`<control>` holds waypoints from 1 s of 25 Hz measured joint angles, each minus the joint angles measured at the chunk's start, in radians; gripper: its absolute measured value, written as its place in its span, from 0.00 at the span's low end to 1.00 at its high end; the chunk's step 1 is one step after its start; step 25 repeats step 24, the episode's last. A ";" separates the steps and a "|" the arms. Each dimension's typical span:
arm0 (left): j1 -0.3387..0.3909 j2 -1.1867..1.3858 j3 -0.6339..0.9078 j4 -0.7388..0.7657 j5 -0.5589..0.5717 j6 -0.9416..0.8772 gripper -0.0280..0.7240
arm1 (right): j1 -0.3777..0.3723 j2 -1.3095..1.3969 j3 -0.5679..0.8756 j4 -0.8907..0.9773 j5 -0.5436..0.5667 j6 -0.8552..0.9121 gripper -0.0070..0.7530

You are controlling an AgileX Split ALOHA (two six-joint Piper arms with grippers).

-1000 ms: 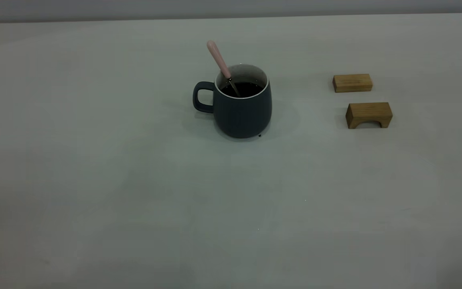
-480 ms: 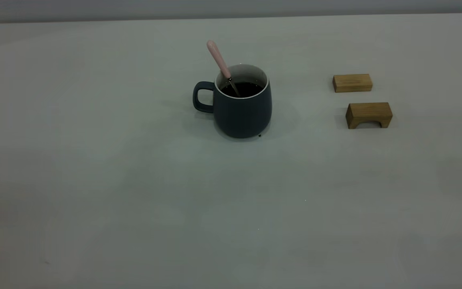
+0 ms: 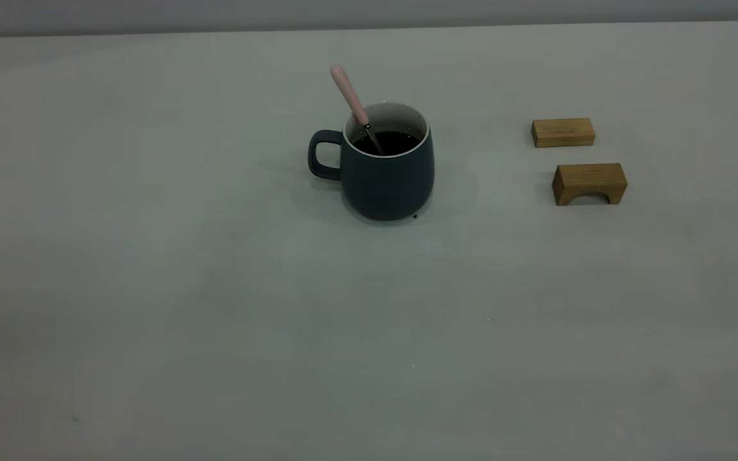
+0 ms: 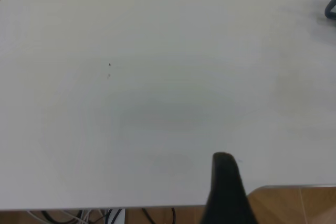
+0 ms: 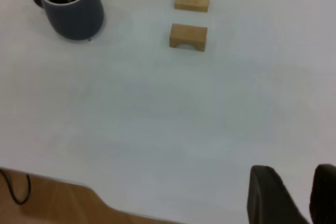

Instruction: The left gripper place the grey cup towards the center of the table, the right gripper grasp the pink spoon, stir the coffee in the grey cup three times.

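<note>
Item: grey cup, upright near the middle of the surface, loop handle toward the left-arm side.

Contents: coffee; pink spoon standing in it, bowl submerged, long axis leaning up and toward the handle side, held by nothing.

Adjacent: two wooden blocks, well apart on the right-arm side.

Right end effector: released, fingers parted, empty, back near the surface's edge; cup and spoon lie far ahead, left of the blocks.

Left end effector: one finger visible, state cannot be told; only the cup's handle shows at the frame's edge.

Judgement: neither arm is close.
</note>
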 joint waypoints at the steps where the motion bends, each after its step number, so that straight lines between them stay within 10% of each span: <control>1: 0.000 0.000 0.000 0.000 0.000 0.000 0.82 | 0.000 -0.010 0.003 -0.002 0.000 0.001 0.32; 25: 0.000 0.000 0.000 0.000 0.000 0.000 0.82 | 0.000 -0.056 0.004 -0.011 -0.002 0.018 0.32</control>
